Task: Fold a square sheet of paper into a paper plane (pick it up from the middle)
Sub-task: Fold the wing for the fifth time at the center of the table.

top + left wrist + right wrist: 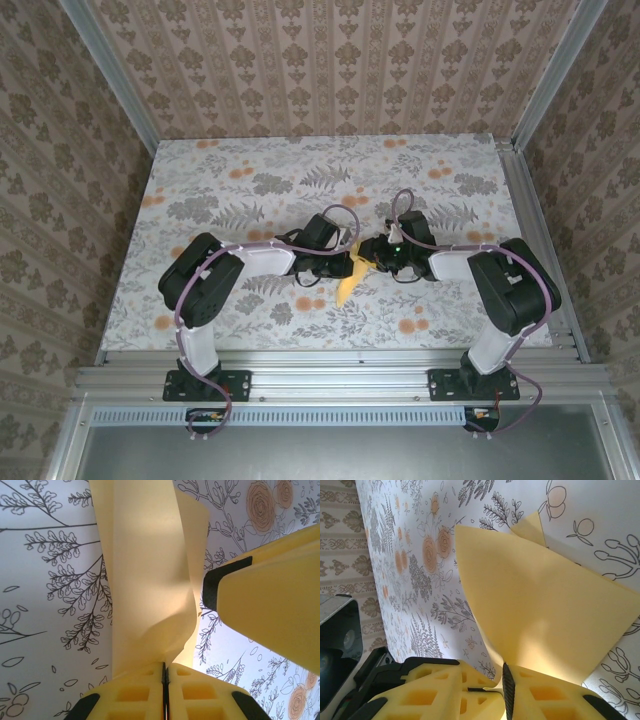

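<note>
One sheet of paper (347, 283), partly folded (layers overlapping, not yet a dart), held mid-worktop (250, 180) slightly toward the near edge, two claws on it: left gripper (165, 680) and right gripper (503, 690), the left pinched tight, the right partly open.

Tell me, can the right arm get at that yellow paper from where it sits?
Probably yes: the right pincer looks partly open at the paper, with nothing between them. The left pincer grips it.
</note>
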Available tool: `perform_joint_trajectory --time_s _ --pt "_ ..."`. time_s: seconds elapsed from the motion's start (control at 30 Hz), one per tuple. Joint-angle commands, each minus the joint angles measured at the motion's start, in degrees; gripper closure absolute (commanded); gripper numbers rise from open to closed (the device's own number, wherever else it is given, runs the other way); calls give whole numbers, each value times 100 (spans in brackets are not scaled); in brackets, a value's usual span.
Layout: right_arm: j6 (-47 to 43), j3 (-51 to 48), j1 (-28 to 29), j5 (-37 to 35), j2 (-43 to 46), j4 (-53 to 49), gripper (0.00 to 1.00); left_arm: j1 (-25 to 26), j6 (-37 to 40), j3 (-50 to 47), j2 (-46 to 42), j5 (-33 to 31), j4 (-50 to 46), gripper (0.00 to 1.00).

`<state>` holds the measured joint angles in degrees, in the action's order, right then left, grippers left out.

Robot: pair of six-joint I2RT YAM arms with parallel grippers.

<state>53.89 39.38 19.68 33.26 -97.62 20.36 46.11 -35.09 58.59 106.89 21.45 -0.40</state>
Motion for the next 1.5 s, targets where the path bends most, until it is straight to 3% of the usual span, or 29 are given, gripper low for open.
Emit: perform_joint_trajectory --time_s 0.0,0.4,0.77,1.03,1.23,1.47 --pt "94 78 -13 70 -181 1 69 21 168 189 16 117 -97 90" --pt "262 197 25 303 -479 247 66 36 292 346 111 199 -219 89" --pt "146 178 29 261 -489 83 86 65 424 499 99 281 -404 83" --pt "78 63 9 241 -421 77 91 108 608 461 -344 202 -761 71" --pt "60 0 7 225 -398 115 90 275 810 248 -716 -329 -1261 62" --pt "71 -17 -3 241 -363 135 89 595 740 -139 -793 -935 -1308 61"
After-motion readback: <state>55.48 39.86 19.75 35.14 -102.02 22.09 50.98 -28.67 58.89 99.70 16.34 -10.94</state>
